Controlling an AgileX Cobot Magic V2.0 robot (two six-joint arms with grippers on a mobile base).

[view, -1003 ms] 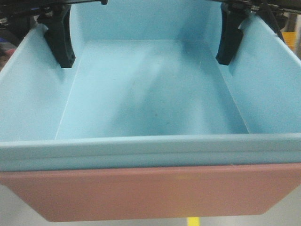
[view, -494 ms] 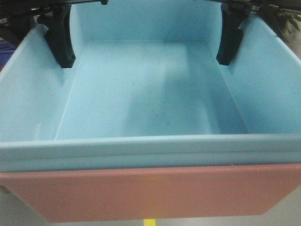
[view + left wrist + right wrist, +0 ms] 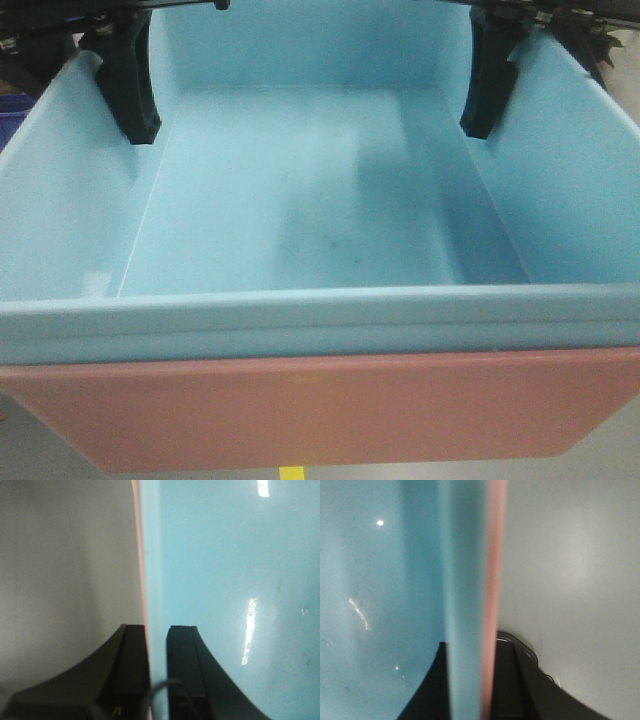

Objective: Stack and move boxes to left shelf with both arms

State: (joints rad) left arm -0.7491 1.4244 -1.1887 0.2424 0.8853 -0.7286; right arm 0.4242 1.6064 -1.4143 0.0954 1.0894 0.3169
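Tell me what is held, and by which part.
The blue bin nested in the pink bin: the left gripper pinches their left walls, the right gripper their right walls.

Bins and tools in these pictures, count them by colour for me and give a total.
light blue bin: 1
pink bin: 1
tools: 0
Total: 2
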